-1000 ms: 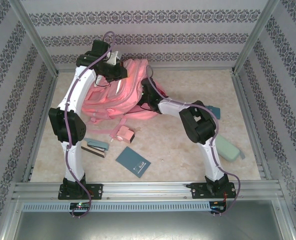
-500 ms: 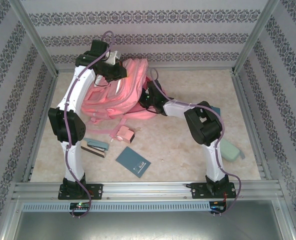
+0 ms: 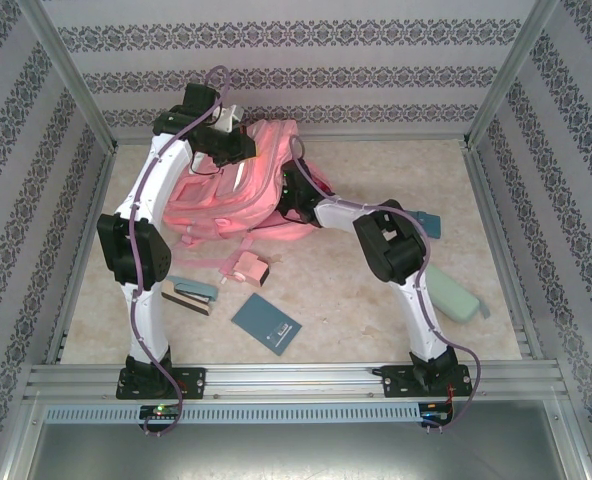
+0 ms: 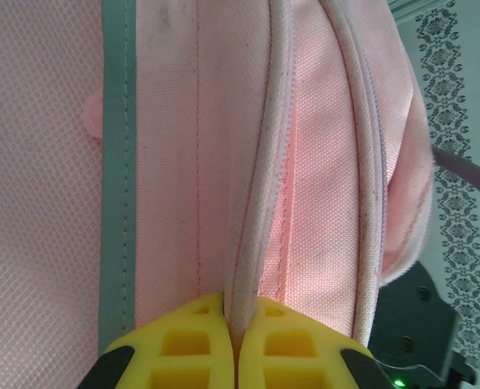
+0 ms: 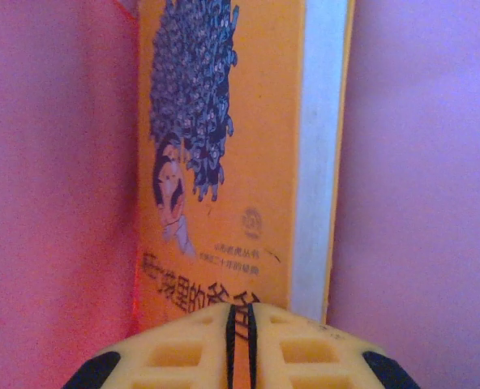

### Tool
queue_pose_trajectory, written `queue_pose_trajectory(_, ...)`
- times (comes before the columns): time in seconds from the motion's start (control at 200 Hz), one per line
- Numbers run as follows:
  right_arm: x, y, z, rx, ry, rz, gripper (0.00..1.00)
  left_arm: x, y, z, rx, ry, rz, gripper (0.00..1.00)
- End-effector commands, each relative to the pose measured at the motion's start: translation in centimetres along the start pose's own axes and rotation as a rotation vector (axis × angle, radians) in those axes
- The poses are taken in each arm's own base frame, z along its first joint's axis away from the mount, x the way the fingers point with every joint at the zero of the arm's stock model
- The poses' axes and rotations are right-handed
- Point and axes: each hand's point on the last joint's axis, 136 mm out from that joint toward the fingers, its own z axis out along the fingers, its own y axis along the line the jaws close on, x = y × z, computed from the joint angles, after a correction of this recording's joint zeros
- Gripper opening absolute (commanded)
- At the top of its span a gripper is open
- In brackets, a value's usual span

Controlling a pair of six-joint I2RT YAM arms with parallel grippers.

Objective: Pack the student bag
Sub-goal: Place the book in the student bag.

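Trouble could start at the big pink student bag, which lies at the far side of the table when seen from above. The left arm holds up its top edge and the right arm reaches into its mouth. If the right arm pulls out crooked, it could snag the opening and drag the bag onto the small pink pouch nearby. Next to half a second ago, the right arm's elbow has swung back to the left and its wrist sits further into the bag. The bag, the left arm, the pouch and the blue notebook lie as they did. From the left wrist, the left gripper has its yellow jaws pinching the bag's pale piped edge. That edge is thin and round, so it could slip out, and then the mouth would flop shut on the other arm. From the right wrist, the right gripper is inside the bag, with pink cloth on both sides. Its jaws are nearly together with just a small gap between the dark pads, and I can see orange through it. An orange book sits right ahead of them. If the jaws catch its cover on the way out, the book could come back out too.
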Motion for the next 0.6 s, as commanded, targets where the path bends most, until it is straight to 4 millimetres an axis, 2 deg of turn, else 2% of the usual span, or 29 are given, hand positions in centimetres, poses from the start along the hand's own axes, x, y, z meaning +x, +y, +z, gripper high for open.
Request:
queue_pose_trajectory(0.0,1.1,0.9,1.7,-0.015,0.040,-0.008,0.16,-1.8,-4.6,-3.3,0.118,-0.104,0.094,0.00)
queue_pose_trajectory(0.12,1.5,2.1,2.5,-0.038,0.064,-0.017,0.17,-1.6,-4.5,-3.2,0.115,-0.099,0.094,0.00)
queue_pose_trajectory(0.235,1.1,2.9,1.5,-0.049,0.052,-0.034,0.20,-1.5,-4.0,-3.1,0.091,-0.097,0.096,0.00)
queue_pose_trajectory(0.445,-0.7,4.0,-3.5,-0.054,-0.016,-0.087,0.27,-1.5,-1.4,-1.9,-0.009,-0.098,0.086,0.00)
queue_pose_trajectory(0.595,-1.2,3.3,-7.5,-0.020,-0.044,-0.120,0.31,-1.6,0.3,-1.0,-0.063,-0.105,0.067,0.00)
